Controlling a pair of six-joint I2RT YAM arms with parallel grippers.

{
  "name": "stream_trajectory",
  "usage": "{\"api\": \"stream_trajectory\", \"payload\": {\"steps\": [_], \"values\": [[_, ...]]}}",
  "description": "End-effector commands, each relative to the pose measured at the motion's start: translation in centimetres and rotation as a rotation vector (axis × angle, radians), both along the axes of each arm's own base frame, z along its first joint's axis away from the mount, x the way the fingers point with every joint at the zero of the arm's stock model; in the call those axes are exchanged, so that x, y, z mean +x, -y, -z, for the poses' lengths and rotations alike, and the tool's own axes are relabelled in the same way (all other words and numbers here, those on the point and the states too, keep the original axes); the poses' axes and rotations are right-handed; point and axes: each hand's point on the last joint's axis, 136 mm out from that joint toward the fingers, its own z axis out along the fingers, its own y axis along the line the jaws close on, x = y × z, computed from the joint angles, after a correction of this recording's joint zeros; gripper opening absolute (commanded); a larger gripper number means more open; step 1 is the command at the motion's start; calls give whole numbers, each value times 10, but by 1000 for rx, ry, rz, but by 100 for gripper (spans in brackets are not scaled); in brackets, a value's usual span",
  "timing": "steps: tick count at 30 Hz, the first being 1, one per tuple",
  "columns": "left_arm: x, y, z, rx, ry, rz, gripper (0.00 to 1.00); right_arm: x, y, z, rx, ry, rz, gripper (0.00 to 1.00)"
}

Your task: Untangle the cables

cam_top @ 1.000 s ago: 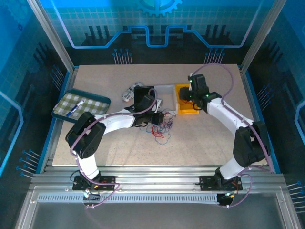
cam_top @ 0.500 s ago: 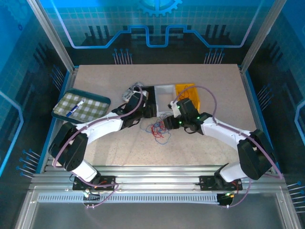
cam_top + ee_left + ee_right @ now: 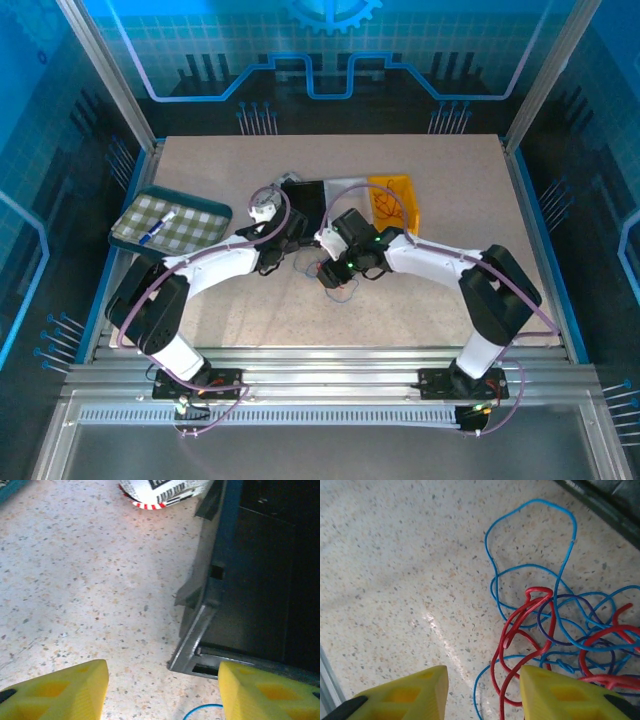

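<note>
Right wrist view: right gripper [image 3: 482, 694] hangs low over the table [image 3: 385, 565]. Its yellow fingers [image 3: 400, 690] are apart and nothing is pinched. The cables [image 3: 555, 625] lie in a loose knot just ahead of the fingertips, spreading past the right-hand finger. The near runs of a red wire [image 3: 539, 591] and a blue wire [image 3: 536, 501] trail down into the gap between the fingers. As far as I can tell they touch neither pad. A purple wire [image 3: 570, 597] threads through the knot farther ahead. Left wrist view: left gripper [image 3: 162, 690] is spread wide too and holds nothing, with bare speckled table between the fingers. A dark bin [image 3: 260, 580] stands just ahead of its right-hand finger. A blue curl [image 3: 197, 712] peeks in just inside that finger. Top external view: both grippers sit close together at the tangle, the right one over it and the left just beside it. Judgement: the step in hand is picking a strand, with the right arm lined up on the knot's near edge and no separating started. The next move calls for settling onto one strand only, likely the red run in the gap, clamping it and drawing it clear of the knot. The left fingers should take or pin another strand to hold the rest back. Catching red and blue together would drag the whole knot along.
</note>
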Motion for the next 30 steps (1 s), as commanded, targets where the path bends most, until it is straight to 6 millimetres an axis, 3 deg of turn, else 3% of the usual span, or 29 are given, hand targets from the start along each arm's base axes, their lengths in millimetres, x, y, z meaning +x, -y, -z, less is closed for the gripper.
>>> {"api": "stream_trajectory", "payload": {"steps": [1, 11, 13, 16, 18, 21, 27, 30], "values": [[1, -9, -4, 12, 1, -51, 58, -14, 2, 11, -51, -68, -47, 40], [0, -7, -2, -3, 2, -38, 58, -17, 13, 33, -103, -76, -22, 36], [1, -3, -1, -16, 1, -26, 58, -15, 11, 34, -105, -84, -17, 32], [5, 5, -2, -37, 5, 9, 59, -12, 7, 28, -86, -66, -15, 15], [9, 13, -3, -49, 13, 61, 59, -11, 4, 12, -41, -30, -32, 8], [12, 19, -6, -49, 24, 110, 59, -14, 3, -16, 28, 6, -58, 6], [20, 27, -13, -71, 71, 163, 59, -16, 20, -64, 139, 29, -15, 4], [25, 45, -15, -119, 89, 239, 59, -10, 28, -81, 208, 17, 34, 3]]}}
